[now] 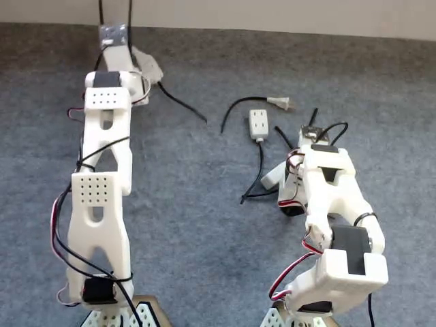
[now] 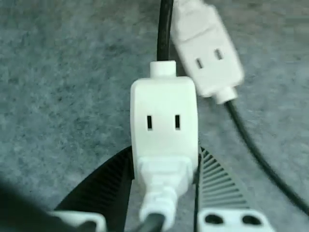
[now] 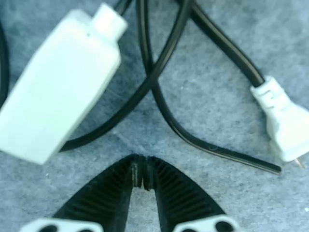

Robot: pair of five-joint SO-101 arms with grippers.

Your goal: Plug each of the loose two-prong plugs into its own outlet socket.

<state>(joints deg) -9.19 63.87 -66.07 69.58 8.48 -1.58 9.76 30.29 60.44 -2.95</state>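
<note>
Right gripper (image 3: 143, 176): jaws pressed together, holding nothing, low over grey carpet (image 3: 43, 193).
Loose plug (image 3: 285, 128): on carpet just ahead, unplugged; white socket block (image 3: 58, 87) nearby.
Left gripper (image 2: 164, 154): farther out, clamped on held socket (image 2: 164, 116); seated plug (image 2: 161, 181) in it.

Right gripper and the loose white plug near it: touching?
Apart. The right wrist view shows the right gripper shut on nothing, with bare carpet and a black cord between it and the plug.
</note>
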